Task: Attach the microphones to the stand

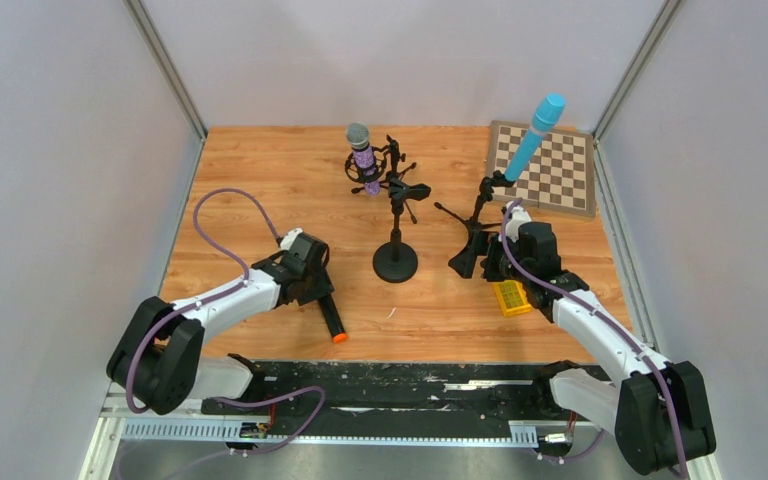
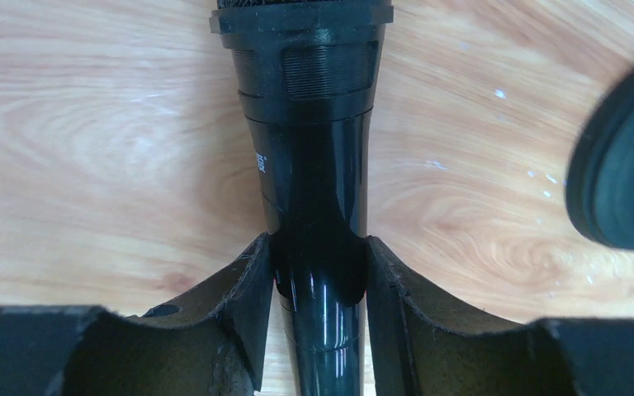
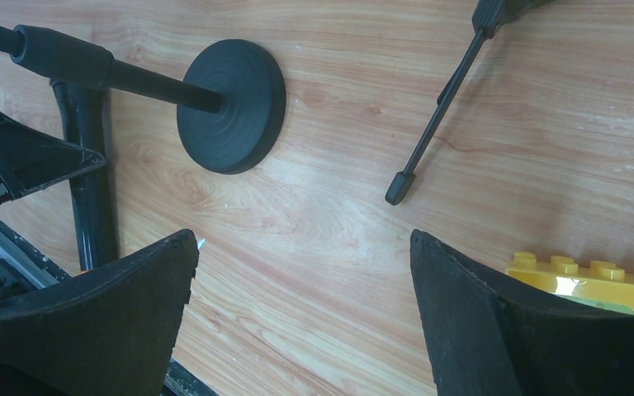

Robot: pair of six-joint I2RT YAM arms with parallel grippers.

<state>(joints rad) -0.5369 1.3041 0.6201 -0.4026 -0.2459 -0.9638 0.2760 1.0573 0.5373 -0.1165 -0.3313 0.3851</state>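
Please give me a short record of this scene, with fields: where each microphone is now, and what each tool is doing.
black microphone: lying on the table, on no stand
left tool: shut on the black microphone's handle
purple microphone: upright in a black holder, far centre
blue microphone: tilted, in the clip of the tripod stand
round-base stand: centre, its clip looks empty
right tool: open, holding nothing, beside a yellow brick

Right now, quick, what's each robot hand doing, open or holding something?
Left hand: closed on the black microphone.
Right hand: open, holding nothing.
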